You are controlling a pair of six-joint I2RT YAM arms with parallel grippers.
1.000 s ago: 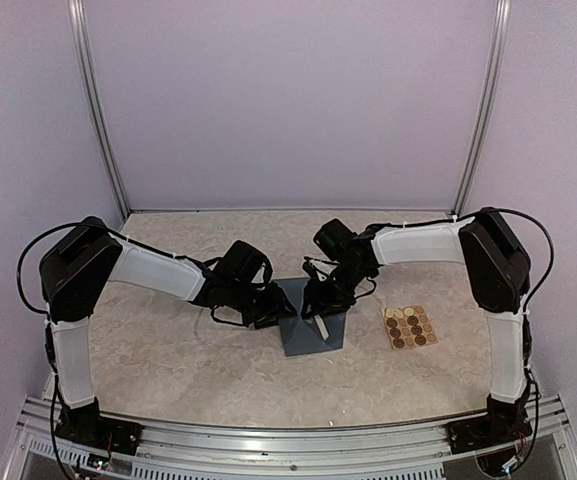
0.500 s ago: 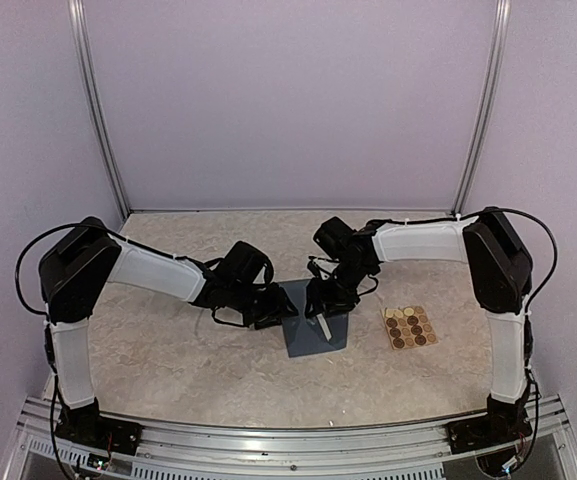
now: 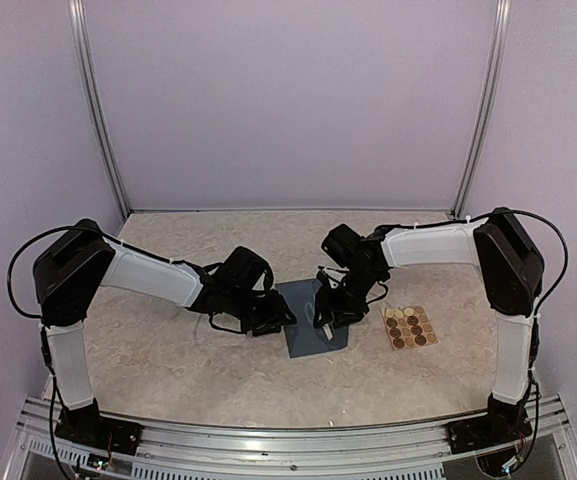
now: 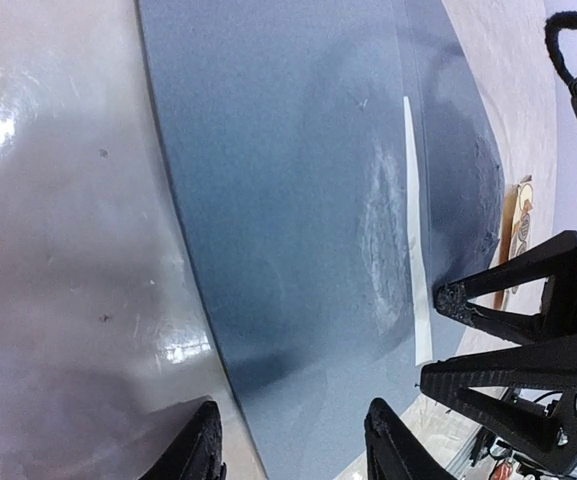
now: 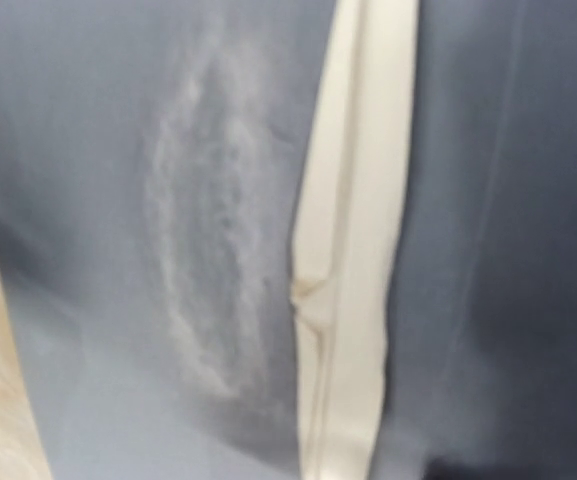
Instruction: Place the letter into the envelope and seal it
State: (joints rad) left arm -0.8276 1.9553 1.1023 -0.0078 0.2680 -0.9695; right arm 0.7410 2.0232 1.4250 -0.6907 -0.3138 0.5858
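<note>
Envelope [image 4: 288, 200]: letter [image 5: 358, 200] edge pokes out.
Left claw [image 4: 293, 420]: spread.
Right claw [image 4: 438, 335]: spread beside letter.
Risk: your push could crease it.

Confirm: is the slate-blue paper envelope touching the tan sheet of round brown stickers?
Apart. The top external view shows bare table between the slate-blue paper envelope and the tan sheet of round brown stickers.
</note>
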